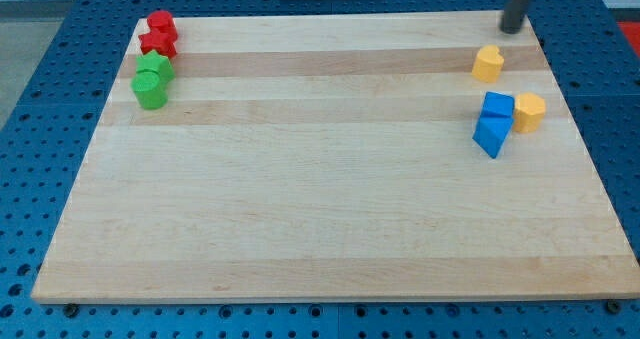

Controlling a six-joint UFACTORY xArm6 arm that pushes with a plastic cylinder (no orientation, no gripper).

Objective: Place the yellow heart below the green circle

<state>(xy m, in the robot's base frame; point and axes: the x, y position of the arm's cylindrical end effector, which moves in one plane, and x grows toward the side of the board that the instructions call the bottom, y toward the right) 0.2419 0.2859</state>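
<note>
The yellow heart [487, 64] lies near the board's top right. My tip [512, 28] rests just above and to the right of it, a small gap apart. The green circle [151, 90] sits at the far left, touching a green star-like block [155, 66] just above it. The heart and the green circle are far apart, across the whole width of the board.
Two red blocks [160, 33] are stacked close at the top left above the green ones. A blue cube [498, 105], a blue triangular block [490, 135] and a yellow hexagon [529, 111] cluster at the right. The wooden board [320, 219] lies on a blue perforated table.
</note>
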